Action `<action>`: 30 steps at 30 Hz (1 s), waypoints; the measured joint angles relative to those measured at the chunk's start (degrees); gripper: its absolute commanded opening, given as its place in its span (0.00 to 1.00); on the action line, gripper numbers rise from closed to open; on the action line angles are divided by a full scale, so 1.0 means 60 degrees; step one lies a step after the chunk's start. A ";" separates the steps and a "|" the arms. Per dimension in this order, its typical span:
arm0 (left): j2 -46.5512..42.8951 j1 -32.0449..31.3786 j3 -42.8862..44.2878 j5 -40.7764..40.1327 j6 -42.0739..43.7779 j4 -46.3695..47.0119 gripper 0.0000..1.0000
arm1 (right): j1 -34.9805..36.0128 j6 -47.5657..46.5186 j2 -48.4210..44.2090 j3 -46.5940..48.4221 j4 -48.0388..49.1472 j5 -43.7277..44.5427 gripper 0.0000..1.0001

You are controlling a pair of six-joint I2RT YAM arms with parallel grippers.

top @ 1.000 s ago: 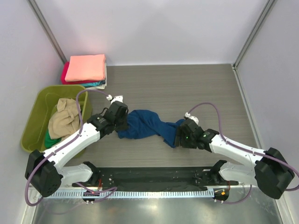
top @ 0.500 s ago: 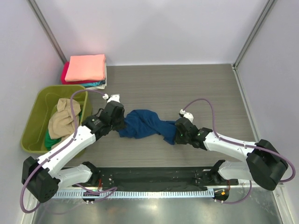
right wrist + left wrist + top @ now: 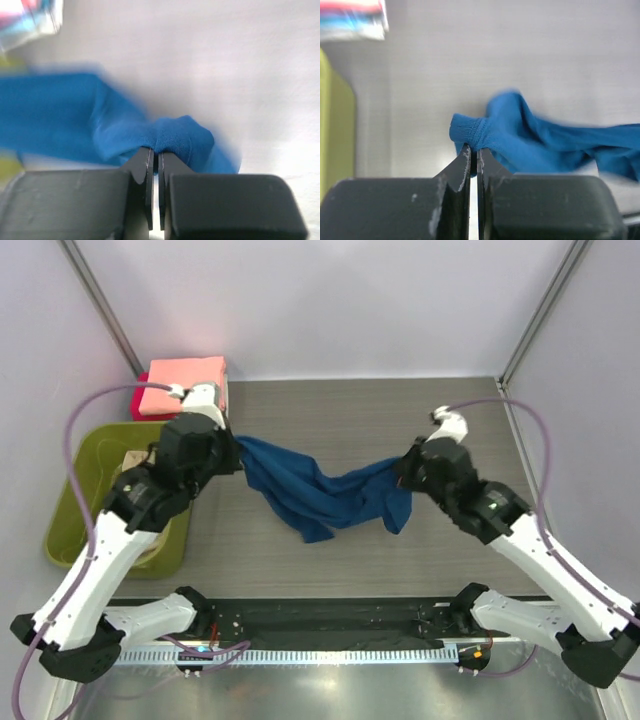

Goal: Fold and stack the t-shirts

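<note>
A navy blue t-shirt (image 3: 320, 492) hangs stretched between both arms above the table, sagging in the middle. My left gripper (image 3: 238, 452) is shut on its left end; the left wrist view shows a ribbed blue hem (image 3: 472, 132) pinched between the fingertips. My right gripper (image 3: 402, 470) is shut on the right end, with a bunch of blue cloth (image 3: 175, 136) clamped between its pads. A folded stack topped by a salmon-pink t-shirt (image 3: 170, 383) sits at the back left. A tan t-shirt (image 3: 135, 459) lies in the tub, mostly hidden by the left arm.
The olive-green tub (image 3: 82, 500) stands at the left edge beside the left arm. Grey walls and metal posts close in the table on three sides. A black rail (image 3: 330, 620) with the arm bases runs along the near edge.
The right gripper closed on the shirt's right end. Both arms then rose and moved apart toward the back, lifting the navy shirt off the table and stretching it out.
</note>
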 measured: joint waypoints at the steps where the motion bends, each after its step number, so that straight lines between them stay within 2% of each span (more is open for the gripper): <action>1: 0.0004 0.0018 0.0503 -0.0113 0.0168 -0.0047 0.00 | -0.0306 -0.0106 -0.0080 0.0463 -0.0138 0.0120 0.01; 5: 0.0193 0.0594 0.1730 -0.0299 0.0801 -0.0131 0.00 | -0.2677 -0.0495 -0.0011 0.1428 -0.0601 -0.0146 0.01; 6: 0.0240 0.0925 0.1770 -0.0215 0.0871 -0.0135 0.00 | -0.3504 -0.0554 0.0171 0.1472 -0.0699 -0.0415 0.09; 7: 0.0339 0.1293 0.1767 -0.0036 0.0903 -0.0131 0.00 | -0.4342 -0.0597 0.0430 0.1472 -0.0750 -0.0739 0.48; 8: 0.0506 0.1679 0.1708 0.0240 0.0918 -0.0117 0.01 | -0.4918 -0.0605 0.0754 0.1450 -0.0739 -0.1053 0.68; 9: 0.0765 0.2153 0.1548 0.0623 0.0907 -0.0018 0.01 | -0.5362 -0.0630 0.1122 0.1384 -0.0674 -0.1330 0.81; 10: 0.1162 0.2572 0.1337 0.1020 0.0896 0.0022 0.01 | -0.5869 -0.0674 0.1614 0.1220 -0.0539 -0.1566 0.91; 11: 0.1548 0.2852 0.1144 0.1370 0.0874 0.0051 0.02 | -0.6124 -0.0696 0.2069 0.1035 -0.0390 -0.1749 0.93; 13: 0.2335 0.3187 0.0696 0.2073 0.0852 0.0160 0.14 | -0.6422 -0.0739 0.3209 0.0554 -0.0255 -0.2055 0.94; 16: 0.3268 0.3355 -0.0732 0.3242 0.0718 0.0488 0.41 | -0.6451 -0.0732 0.3803 -0.0149 -0.0331 -0.2532 0.94; 17: 0.3279 0.3355 -0.1268 0.3515 0.0656 0.0586 0.55 | -0.6451 -0.0729 0.3697 -0.0280 -0.0353 -0.2634 0.94; 18: 0.3209 0.3351 -0.1759 0.3748 0.0608 0.0543 0.57 | -0.6437 -0.0729 0.3552 -0.0361 -0.0339 -0.2736 0.94; 24: 0.2004 0.3293 -0.3515 0.4411 0.0062 0.1115 0.59 | -0.5963 -0.0699 0.1698 -0.1096 0.0408 -0.3286 0.93; 27: 0.1330 0.2951 -0.4324 0.4411 -0.0423 0.1730 0.58 | -0.5213 -0.0590 0.1439 -0.1705 0.0820 -0.3457 0.91; 30: 0.1024 0.2171 -0.5096 0.4306 -0.0943 0.2299 0.58 | -0.4488 -0.0408 0.1723 -0.2331 0.1067 -0.3519 0.90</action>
